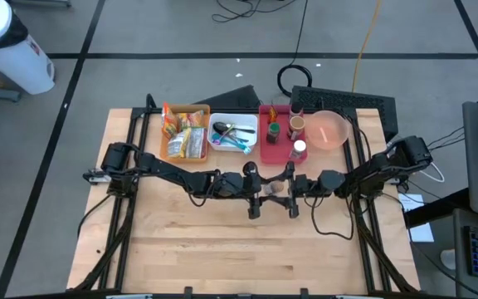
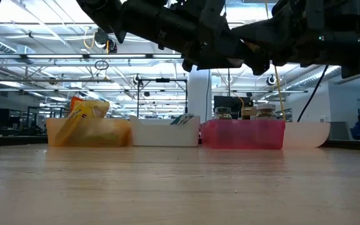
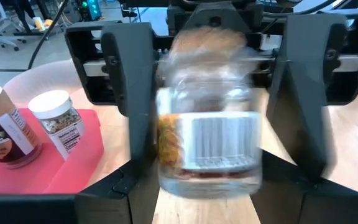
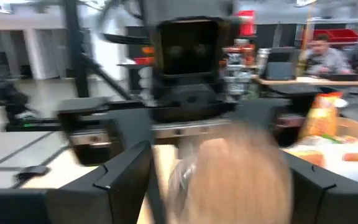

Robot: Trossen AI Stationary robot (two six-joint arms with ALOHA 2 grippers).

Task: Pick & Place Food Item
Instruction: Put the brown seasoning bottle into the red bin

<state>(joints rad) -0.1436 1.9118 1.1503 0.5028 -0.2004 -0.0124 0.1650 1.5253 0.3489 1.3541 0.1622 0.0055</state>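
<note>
Above the counter (image 1: pixel 222 241) centre, left tool (image 3: pixel 207 134) and right tool (image 4: pixel 213 168) face each other, the left clamped around one clear barcode-labelled jar (image 3: pixel 210 137), the right still open around its lid end.

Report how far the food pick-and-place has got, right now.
Done: the jar is off the table, lifted between both arms above mid-table.
In hand: the left gripper has it between its fingers, and the right gripper closes around its wooden lid end, so this looks like a handover.
Left: one gripper must let go and the jar be placed, perhaps in the red tray.
</note>
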